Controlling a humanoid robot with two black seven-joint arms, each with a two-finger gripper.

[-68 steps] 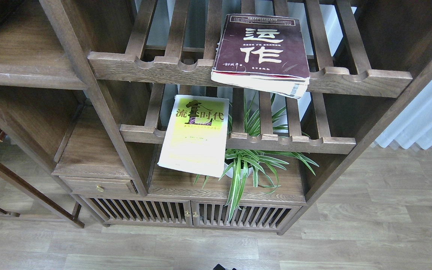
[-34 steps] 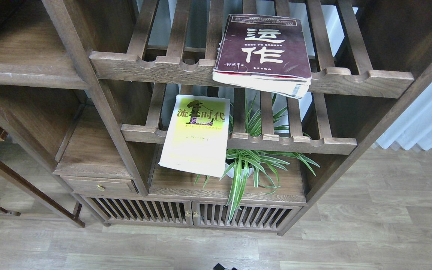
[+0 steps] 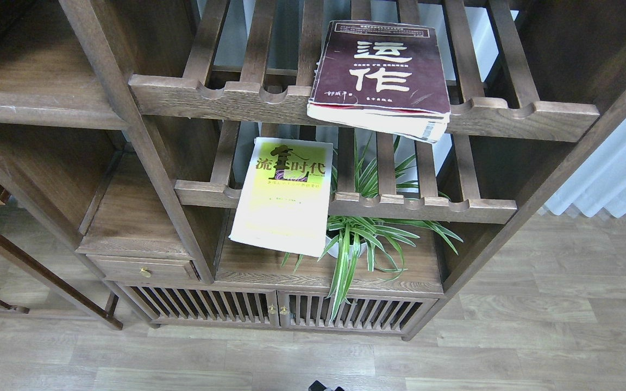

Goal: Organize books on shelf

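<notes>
Barely any change on my end: head view drifted slightly, so the whole scene shifted a few pixels right a second back, then settled. Maroon book [image 3: 380,76] and yellow-green book [image 3: 285,194] moved only with the frame, not relative to their slatted racks [image 3: 530,114]. Nothing else differs

Bright, even daylight, seemingly from behind the slats; glare washes out the yellow-green-and-white book [image 3: 283,198]; focus sharp.
</notes>
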